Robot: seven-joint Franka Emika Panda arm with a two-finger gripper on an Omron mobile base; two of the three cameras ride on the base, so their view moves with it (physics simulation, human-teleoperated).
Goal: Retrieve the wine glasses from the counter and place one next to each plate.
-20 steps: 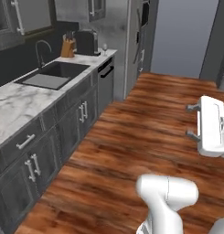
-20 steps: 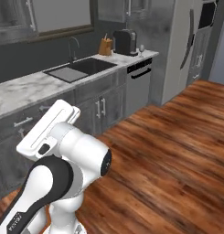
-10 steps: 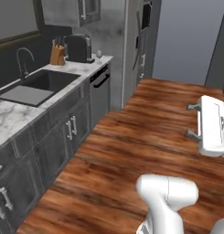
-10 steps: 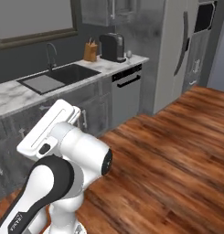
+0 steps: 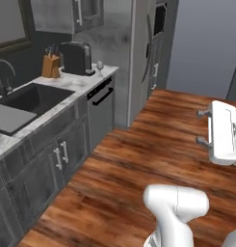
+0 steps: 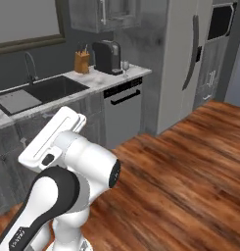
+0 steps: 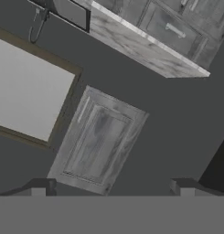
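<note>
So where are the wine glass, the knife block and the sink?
wine glass (image 6: 125,65): right base view, on its bowl.
knife block (image 5: 51,67): left base view, on its wooden front.
sink (image 6: 48,89): right base view, on the black basin floor.

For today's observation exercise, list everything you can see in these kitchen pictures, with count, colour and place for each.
wine glass: one seen, clear, counter end by the coffee machine
counter: one, white marble on grey cabinets
sink: one, black, set in the counter
tap: one, grey, behind the sink
knife block: one, wooden, at the wall
coffee machine: one, dark, beside the knife block
fridge: one, grey, past the counter
floor: brown wood
gripper: one, dark tips, open, holding nothing
</note>
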